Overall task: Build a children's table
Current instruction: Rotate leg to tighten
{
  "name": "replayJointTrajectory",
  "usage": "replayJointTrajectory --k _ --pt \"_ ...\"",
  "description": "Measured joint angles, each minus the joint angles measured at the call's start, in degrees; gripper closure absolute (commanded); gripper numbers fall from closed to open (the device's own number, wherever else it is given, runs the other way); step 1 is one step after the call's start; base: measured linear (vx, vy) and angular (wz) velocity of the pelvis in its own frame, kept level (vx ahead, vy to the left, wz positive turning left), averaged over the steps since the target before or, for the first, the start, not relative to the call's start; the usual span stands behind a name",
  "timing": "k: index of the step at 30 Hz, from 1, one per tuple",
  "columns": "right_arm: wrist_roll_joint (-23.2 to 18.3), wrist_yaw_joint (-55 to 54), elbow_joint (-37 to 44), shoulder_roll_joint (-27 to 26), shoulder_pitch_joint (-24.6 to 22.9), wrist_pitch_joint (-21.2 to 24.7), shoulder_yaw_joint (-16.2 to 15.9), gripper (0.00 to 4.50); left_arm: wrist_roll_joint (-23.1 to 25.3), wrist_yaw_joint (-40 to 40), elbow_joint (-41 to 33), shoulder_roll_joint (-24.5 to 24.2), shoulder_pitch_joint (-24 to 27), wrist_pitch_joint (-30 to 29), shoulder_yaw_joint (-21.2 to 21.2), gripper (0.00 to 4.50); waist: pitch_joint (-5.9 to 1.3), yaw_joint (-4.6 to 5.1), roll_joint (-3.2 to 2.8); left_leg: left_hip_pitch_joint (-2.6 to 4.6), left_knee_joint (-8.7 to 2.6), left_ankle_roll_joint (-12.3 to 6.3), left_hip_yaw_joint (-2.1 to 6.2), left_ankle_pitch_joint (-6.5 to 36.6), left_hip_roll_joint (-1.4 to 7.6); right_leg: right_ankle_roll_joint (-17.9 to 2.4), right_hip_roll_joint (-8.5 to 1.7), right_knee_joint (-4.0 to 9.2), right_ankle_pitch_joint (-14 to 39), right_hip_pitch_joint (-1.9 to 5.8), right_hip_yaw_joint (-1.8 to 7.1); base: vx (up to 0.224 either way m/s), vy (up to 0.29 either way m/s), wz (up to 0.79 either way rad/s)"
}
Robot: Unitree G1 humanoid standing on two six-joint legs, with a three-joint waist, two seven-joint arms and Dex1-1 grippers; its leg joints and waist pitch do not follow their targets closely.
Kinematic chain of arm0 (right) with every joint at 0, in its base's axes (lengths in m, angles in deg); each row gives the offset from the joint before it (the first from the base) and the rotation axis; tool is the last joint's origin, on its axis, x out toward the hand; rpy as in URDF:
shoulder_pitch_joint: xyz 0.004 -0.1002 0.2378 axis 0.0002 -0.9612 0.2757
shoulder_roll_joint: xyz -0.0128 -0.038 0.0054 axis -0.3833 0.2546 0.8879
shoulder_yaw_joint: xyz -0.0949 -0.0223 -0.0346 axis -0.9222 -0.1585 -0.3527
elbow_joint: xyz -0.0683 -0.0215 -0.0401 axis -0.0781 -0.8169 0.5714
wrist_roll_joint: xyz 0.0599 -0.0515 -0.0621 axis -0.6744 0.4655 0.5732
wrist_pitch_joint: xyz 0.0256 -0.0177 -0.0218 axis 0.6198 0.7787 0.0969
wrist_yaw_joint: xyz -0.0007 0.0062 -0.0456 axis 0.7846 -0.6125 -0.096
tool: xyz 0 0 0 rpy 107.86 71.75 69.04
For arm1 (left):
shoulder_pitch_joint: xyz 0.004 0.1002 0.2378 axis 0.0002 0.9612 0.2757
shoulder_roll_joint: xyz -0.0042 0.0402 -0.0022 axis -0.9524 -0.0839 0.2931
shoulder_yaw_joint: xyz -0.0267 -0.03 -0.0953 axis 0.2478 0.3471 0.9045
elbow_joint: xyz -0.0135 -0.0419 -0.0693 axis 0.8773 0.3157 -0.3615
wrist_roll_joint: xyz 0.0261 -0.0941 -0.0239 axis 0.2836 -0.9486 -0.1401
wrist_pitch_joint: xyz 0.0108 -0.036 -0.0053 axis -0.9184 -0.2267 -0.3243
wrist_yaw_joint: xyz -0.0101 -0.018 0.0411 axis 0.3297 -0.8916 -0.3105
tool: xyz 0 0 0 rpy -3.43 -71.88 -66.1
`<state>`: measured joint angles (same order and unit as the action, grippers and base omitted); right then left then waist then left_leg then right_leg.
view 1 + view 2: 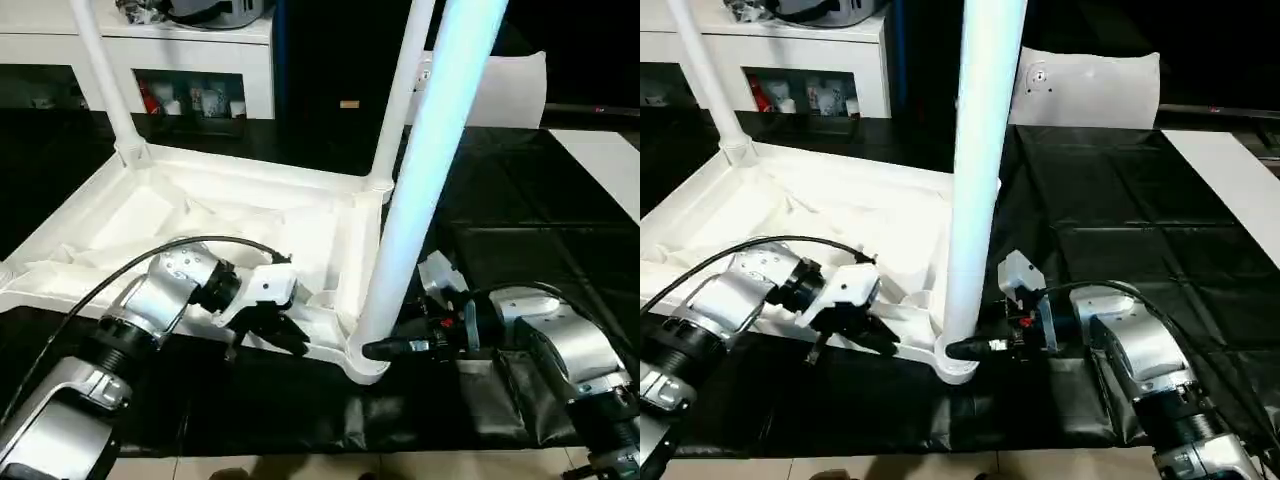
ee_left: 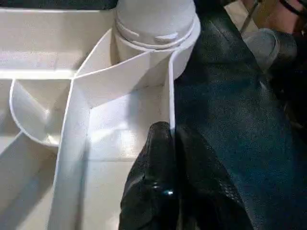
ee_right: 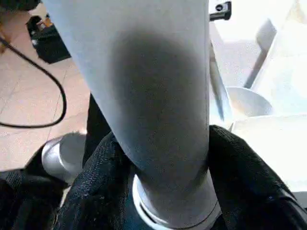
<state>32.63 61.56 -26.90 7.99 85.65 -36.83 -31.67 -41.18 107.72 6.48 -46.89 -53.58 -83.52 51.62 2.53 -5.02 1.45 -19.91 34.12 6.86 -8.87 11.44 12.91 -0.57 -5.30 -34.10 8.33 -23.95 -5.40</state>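
Note:
The children's table lies upside down, its ribbed white top (image 1: 250,215) on the black-covered surface. Two legs (image 1: 100,70) (image 1: 400,90) stand upright in the far corner sockets. A third leg (image 1: 430,160) stands upright in the near right socket (image 1: 365,368). My left gripper (image 1: 290,340) is shut on the thin near rim wall of the top (image 2: 169,96), one finger on each side, close to that socket. My right gripper (image 1: 960,350) reaches in from the right at the base of the near leg (image 3: 158,86). Its black fingers (image 3: 96,182) press against both sides of the leg.
A white cabinet (image 1: 200,50) with shelves of small items stands behind the work surface. A white board (image 1: 1090,85) leans at the back right. Bare black cover (image 1: 520,200) stretches to the right, with a white strip (image 1: 600,160) at its edge. Tan floor (image 1: 300,465) shows at the front edge.

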Motion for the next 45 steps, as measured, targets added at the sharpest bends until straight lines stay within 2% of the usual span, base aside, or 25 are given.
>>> replayJointTrajectory --k 3,7,11,15,16,18,22,24,26,29,32,36,38,40,43,45 --pt "1.4 -7.2 0.5 -2.7 -0.5 1.5 1.6 2.47 0.6 -4.1 2.3 1.2 -0.7 -2.4 1.6 4.5 0.01 0.43 -0.02 0.07 0.02 0.03 0.0 0.0 -0.03 0.0 0.01 0.0 0.0 0.02 0.01 0.0 0.0 0.0" --pt "5.4 -21.4 0.1 -9.1 0.1 3.9 5.0 2.52 2.5 -12.2 6.3 4.8 -3.3 -6.2 3.5 4.5 0.01 1.75 -0.02 -0.01 0.15 0.03 0.02 0.0 -0.05 0.0 0.01 0.12 0.0 0.02 -0.01 0.0 0.0 0.0" --pt "9.8 -38.5 -2.9 -15.9 3.5 7.0 9.1 2.53 3.4 -23.4 11.5 11.4 -6.4 -9.7 5.2 4.5 0.03 3.3 -0.11 -0.15 0.28 0.02 0.1 0.0 -0.07 0.0 0.02 0.71 0.0 0.1 -0.13 0.0 0.0 0.0" --pt "12.9 -53.4 -7.7 -22.4 7.9 7.7 12.6 2.53 4.1 -32.6 16.1 16.1 -9.6 -11.3 6.3 4.5 0.01 4.1 -0.17 -0.28 0.25 0.0 0.1 0.0 -0.1 -0.1 0.02 0.9 -0.1 -0.01 -0.09 0.0 0.0 0.0" --pt "13.4 -56.3 -8.5 -23.6 8.8 7.7 13.3 2.53 4.3 -34.0 16.7 16.9 -10.0 -11.4 6.7 4.5 0.0 4.14 -0.19 -0.27 0.16 -0.01 0.1 0.0 -0.13 -0.1 0.02 0.9 -0.2 -0.01 -0.06 0.0 0.0 0.0" --pt "13.4 -57.6 -8.7 -24.5 8.9 7.1 14.0 1.99 4.3 -34.5 17.1 17.4 -10.2 -11.3 7.2 4.5 0.0 4.05 -0.2 -0.24 -0.03 -0.04 0.08 0.0 -0.12 -0.1 0.02 0.87 -0.4 -0.01 -0.06 0.026 -0.003 0.02" --pt "13.5 -58.6 -8.4 -25.7 8.8 5.9 14.5 1.76 4.6 -34.6 17.5 17.4 -10.6 -9.9 7.3 4.5 -0.02 3.54 -0.43 -0.16 -0.65 -0.08 0.08 0.0 -0.09 -0.4 0.12 0.84 -0.3 -0.14 -0.09 0.047 -0.014 0.03" --pt "13.9 -58.8 -7.5 -26.0 8.3 5.5 14.5 1.51 4.8 -34.3 17.7 17.2 -10.5 -8.1 7.1 4.5 0.0 3.28 -0.51 -0.16 -0.82 -0.34 0.04 -0.2 -0.09 -0.4 0.14 0.83 -0.2 -0.23 -0.09 0.0 0.0 0.0" --pt "13.9 -58.8 -6.8 -26.6 7.6 4.9 14.4 1.36 4.9 -33.7 18.1 16.5 -10.4 -6.1 7.0 4.5 0.02 3.38 -0.56 -0.16 -0.83 -0.34 0.0 -0.2 -0.07 -0.4 0.16 0.82 -0.2 -0.29 -0.08 0.0 0.0 0.0" --pt "13.5 -57.5 -4.6 -26.2 5.5 4.1 13.5 1.09 4.9 -31.4 18.1 15.5 -9.2 -2.0 6.9 4.5 0.04 3.37 -0.58 -0.15 -0.84 -0.33 -0.02 -0.2 -0.07 -0.4 0.15 0.82 -0.3 -0.31 -0.06 0.0 0.0 0.0" --pt "13.7 -53.4 -1.0 -21.8 1.4 2.2 10.9 0.83 4.2 -28.0 15.8 14.5 -6.8 2.3 6.9 4.5 0.12 2.98 -0.7 -0.16 -0.83 -0.04 -0.03 0.0 -0.08 -0.4 0.12 0.88 -0.2 -0.26 -0.05 0.0 0.0 0.0" --pt "13.0 -50.1 3.5 -18.9 -2.1 3.1 11.0 0.42 2.4 -26.5 14.1 14.7 -5.2 2.3 7.4 4.5 0.39 2.19 -1.12 -0.13 -0.62 -0.04 -0.05 0.0 -0.12 -0.5 0.02 0.8 -0.3 -0.29 -0.04 0.0 0.0 0.0" --pt "11.3 -47.4 8.4 -16.3 -5.4 3.8 11.3 0.26 0.5 -25.7 11.7 14.7 -4.4 1.7 8.7 3.96 0.49 1.69 -1.28 -0.14 -0.6 -0.04 -0.06 0.0 -0.12 -0.5 0.02 0.79 -0.3 -0.28 -0.01 0.0 0.0 0.0" --pt "10.2 -45.5 11.7 -13.4 -7.9 5.3 11.8 0.15 -3.0 -25.4 8.1 14.9 -3.7 1.4 11.5 3.96 0.5 1.4 -1.26 -0.16 -0.57 -0.04 -0.06 0.0 -0.09 -0.5 0.02 0.79 -0.3 -0.23 -0.04 0.0 0.0 0.0" --pt "8.6 -42.5 16.1 -9.7 -10.6 8.6 12.1 0.0 -6.6 -24.4 -0.8 14.1 -3.6 -0.4 13.8 3.56 0.44 1.88 -1.34 0.11 -0.62 -0.03 -0.12 0.0 -0.07 -0.3 0.03 0.81 -0.2 0.08 0.0 0.0 0.0 0.0" --pt "7.8 -40.8 17.7 -8.0 -12.0 9.6 12.1 0.0 -7.2 -24.4 -4.3 13.3 -2.3 -2.1 14.0 3.5 0.41 2.32 -1.38 0.2 -0.61 -0.02 -0.12 0.0 -0.06 -0.1 0.07 0.78 -0.1 0.11 0.0 0.0 0.0 0.0"
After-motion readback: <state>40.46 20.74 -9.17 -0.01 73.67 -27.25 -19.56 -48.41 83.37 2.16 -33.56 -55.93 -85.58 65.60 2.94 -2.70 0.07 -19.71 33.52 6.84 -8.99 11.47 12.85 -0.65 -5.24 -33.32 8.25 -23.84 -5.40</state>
